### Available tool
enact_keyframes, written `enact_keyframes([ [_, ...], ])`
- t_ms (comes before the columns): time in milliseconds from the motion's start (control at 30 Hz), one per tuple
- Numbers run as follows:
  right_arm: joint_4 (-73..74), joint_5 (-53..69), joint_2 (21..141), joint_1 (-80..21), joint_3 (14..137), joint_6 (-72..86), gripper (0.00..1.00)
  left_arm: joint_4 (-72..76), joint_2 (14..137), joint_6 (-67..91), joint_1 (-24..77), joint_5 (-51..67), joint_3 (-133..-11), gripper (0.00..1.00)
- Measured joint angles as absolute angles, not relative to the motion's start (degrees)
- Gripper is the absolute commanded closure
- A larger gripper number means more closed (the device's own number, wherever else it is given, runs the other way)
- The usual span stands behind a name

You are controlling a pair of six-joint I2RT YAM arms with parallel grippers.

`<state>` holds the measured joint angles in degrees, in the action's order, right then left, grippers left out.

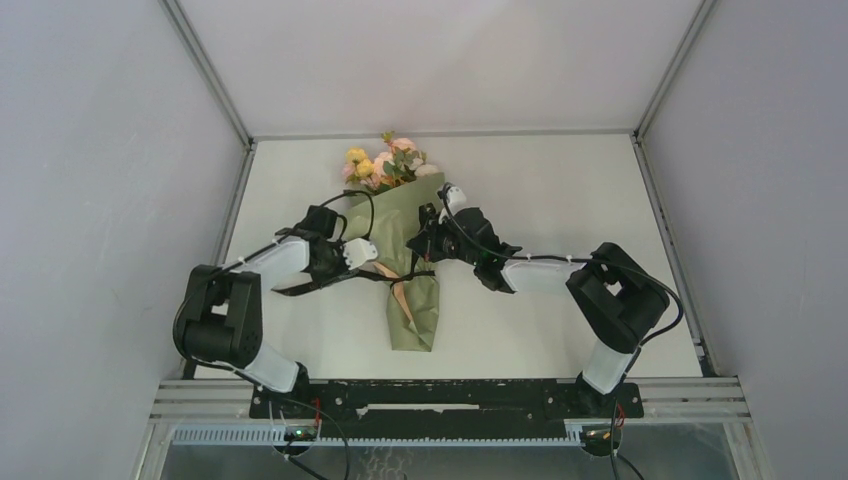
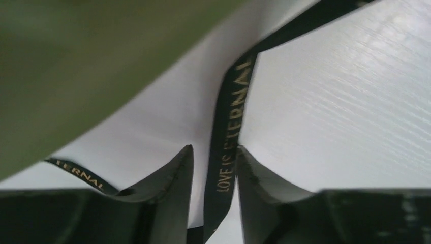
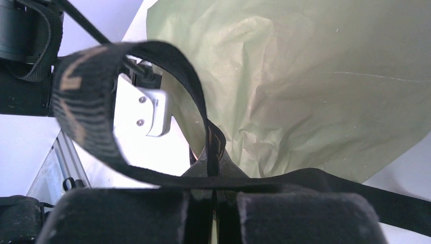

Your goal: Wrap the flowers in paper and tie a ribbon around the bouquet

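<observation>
Left tool (image 2: 214, 151) astride ribbon (image 2: 231, 101), elbow bent

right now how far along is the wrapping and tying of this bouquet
Done: the flowers lie wrapped in the olive-green paper cone. In hand: the black ribbon crosses the cone's middle. The right gripper is shut on a loop of it, and the left gripper is open with a strand running between its fingers. Left: no finished knot or bow shows, so the tying remains.

White links (image 1: 280, 255), black joints (image 1: 215, 322), black cables (image 1: 362, 200); left claw (image 2: 214, 150), right claw (image 3: 213, 197) black.
</observation>
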<state>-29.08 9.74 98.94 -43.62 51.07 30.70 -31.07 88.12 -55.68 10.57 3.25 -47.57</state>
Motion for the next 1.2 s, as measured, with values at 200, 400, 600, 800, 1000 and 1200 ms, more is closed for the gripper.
enact_keyframes([
  [200,-28.45,9.08,98.78,-43.46,51.07,30.06,1.00,-33.91,88.51,-55.33,10.63,2.87,-47.42,1.00],
  [400,-25.36,7.51,96.75,-42.68,51.07,29.95,1.00,-31.83,87.68,-50.78,5.04,0.47,-46.59,1.00],
  [600,-27.35,8.64,93.06,-36.01,44.27,33.63,1.00,-22.09,80.55,-49.69,-0.34,-4.80,-38.61,1.00],
  [800,-29.21,10.63,92.75,-28.67,30.57,38.63,1.00,-16.99,77.84,-51.51,-3.88,-5.21,-34.13,1.00],
  [1000,-34.13,14.61,90.70,-27.33,24.73,42.30,1.00,-15.05,78.00,-51.86,-7.38,-2.94,-34.13,1.00],
  [1200,-35.46,15.62,89.73,-26.52,24.27,42.76,1.00,-14.48,78.22,-52.21,-7.97,-2.37,-34.13,1.00],
])
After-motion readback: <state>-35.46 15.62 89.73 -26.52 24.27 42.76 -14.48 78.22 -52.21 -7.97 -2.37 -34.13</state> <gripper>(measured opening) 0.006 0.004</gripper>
